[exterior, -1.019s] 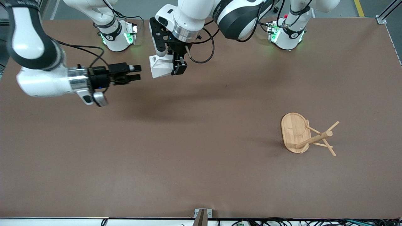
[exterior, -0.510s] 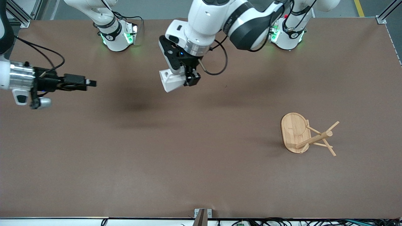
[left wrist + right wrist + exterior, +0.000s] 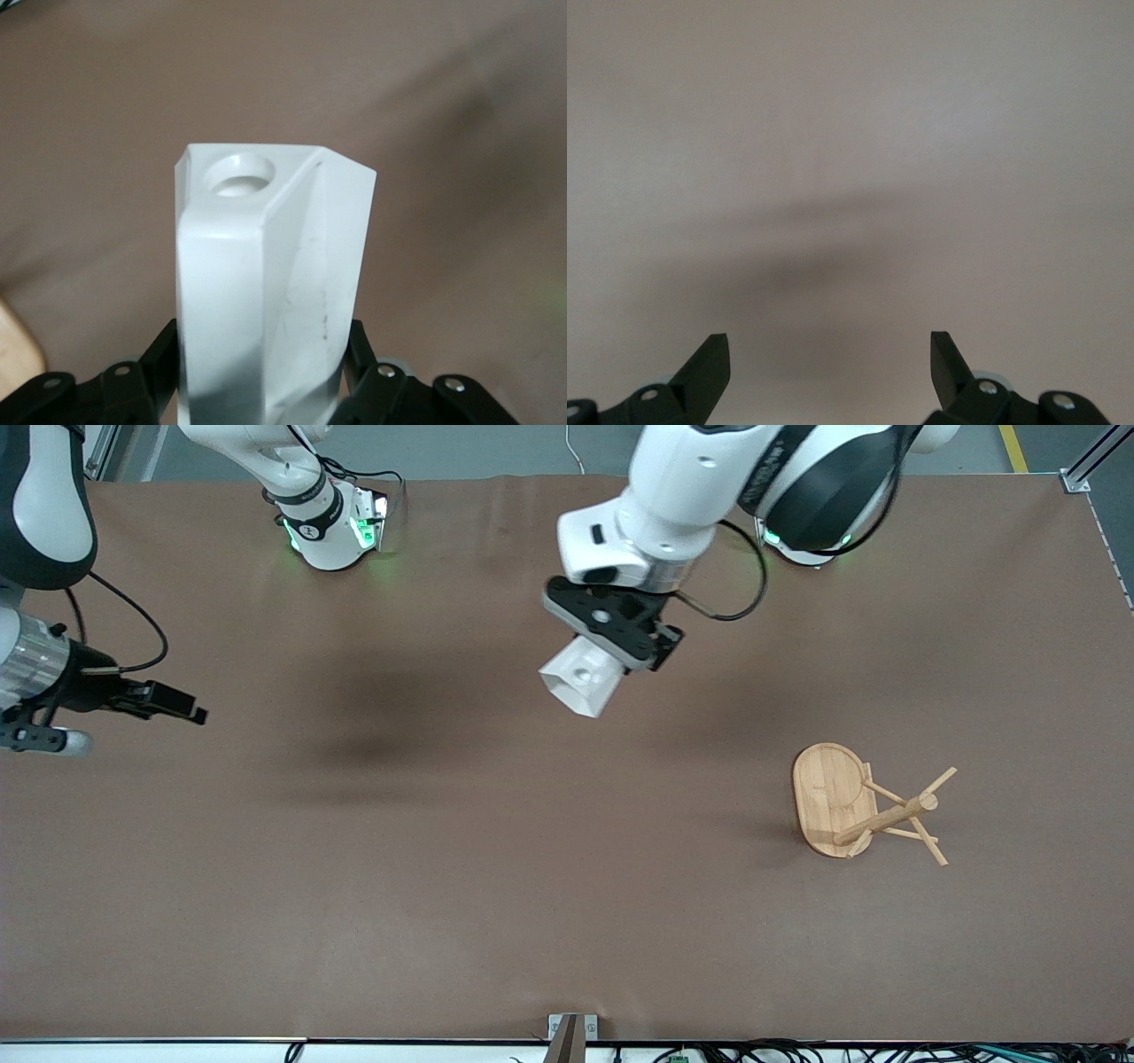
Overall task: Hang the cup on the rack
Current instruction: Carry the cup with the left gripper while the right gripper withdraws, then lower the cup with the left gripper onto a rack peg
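Observation:
The white faceted cup [image 3: 580,680] is held in the air by my left gripper [image 3: 613,657], which is shut on it over the middle of the table. In the left wrist view the cup [image 3: 266,266] fills the space between the black fingers [image 3: 159,359], its handle hole facing up. The bamboo rack [image 3: 864,804] is on the table toward the left arm's end, nearer the front camera than the cup; it stands upright, its pegs spread around its post. My right gripper [image 3: 182,708] is open and empty over the table's right-arm end, and its wrist view [image 3: 830,354] shows only bare table.
The brown table [image 3: 532,886] spreads wide around the rack. The arm bases [image 3: 332,527] stand along the table's edge farthest from the front camera. A sliver of the rack's base [image 3: 13,354] shows at the edge of the left wrist view.
My left gripper has carried the cup toward the rack and turned it. My right gripper has drawn back to its own end of the table, empty.

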`<action>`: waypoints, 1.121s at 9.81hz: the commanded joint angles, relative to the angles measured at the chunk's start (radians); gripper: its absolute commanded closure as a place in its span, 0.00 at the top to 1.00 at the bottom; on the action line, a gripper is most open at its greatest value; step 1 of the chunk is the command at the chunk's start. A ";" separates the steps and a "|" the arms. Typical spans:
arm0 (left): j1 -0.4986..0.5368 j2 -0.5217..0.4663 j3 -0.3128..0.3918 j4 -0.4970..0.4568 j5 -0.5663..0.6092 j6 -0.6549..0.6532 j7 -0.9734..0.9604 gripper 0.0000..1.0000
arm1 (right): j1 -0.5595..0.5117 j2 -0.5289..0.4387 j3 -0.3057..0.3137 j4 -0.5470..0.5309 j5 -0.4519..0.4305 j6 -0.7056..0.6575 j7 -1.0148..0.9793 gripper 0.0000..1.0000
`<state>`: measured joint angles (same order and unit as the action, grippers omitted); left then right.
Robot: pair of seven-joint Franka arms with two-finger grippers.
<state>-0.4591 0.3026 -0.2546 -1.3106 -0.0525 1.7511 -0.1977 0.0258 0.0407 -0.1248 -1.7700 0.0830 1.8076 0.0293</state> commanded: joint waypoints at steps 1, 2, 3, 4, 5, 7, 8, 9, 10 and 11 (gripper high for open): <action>0.028 -0.042 0.035 -0.074 0.013 -0.025 -0.171 0.01 | -0.007 -0.015 0.001 0.113 -0.063 -0.087 0.031 1.00; 0.036 -0.055 0.063 -0.093 0.011 -0.028 -0.233 0.02 | -0.026 -0.012 0.001 0.194 -0.065 -0.175 0.028 1.00; 0.042 -0.057 0.102 -0.108 0.008 -0.034 -0.247 0.02 | -0.029 -0.012 0.001 0.255 -0.065 -0.256 0.031 1.00; 0.089 -0.075 0.104 -0.154 0.008 -0.033 -0.256 0.02 | -0.030 -0.016 -0.009 0.286 -0.065 -0.342 0.034 1.00; 0.162 -0.097 0.085 -0.221 0.003 -0.010 -0.250 0.02 | -0.030 -0.043 -0.027 0.296 -0.054 -0.393 0.034 1.00; 0.233 -0.164 0.063 -0.416 -0.013 0.153 -0.221 0.02 | -0.020 -0.085 -0.021 0.264 -0.069 -0.399 0.049 1.00; 0.253 -0.174 0.060 -0.474 -0.018 0.206 -0.185 0.02 | -0.021 -0.079 -0.024 0.283 -0.071 -0.393 0.046 1.00; 0.269 -0.184 0.060 -0.514 -0.020 0.229 -0.130 0.02 | -0.027 -0.076 -0.024 0.317 -0.071 -0.396 0.038 1.00; 0.296 -0.195 0.060 -0.569 -0.023 0.278 -0.068 0.02 | -0.023 -0.073 -0.024 0.322 -0.074 -0.395 0.044 1.00; 0.304 -0.204 0.060 -0.617 -0.023 0.319 -0.022 0.02 | -0.023 -0.073 -0.026 0.322 -0.077 -0.393 0.053 1.00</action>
<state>-0.1827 0.1376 -0.1835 -1.8131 -0.0604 2.0056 -0.2812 0.0004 -0.0253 -0.1525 -1.4524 0.0277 1.4131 0.0569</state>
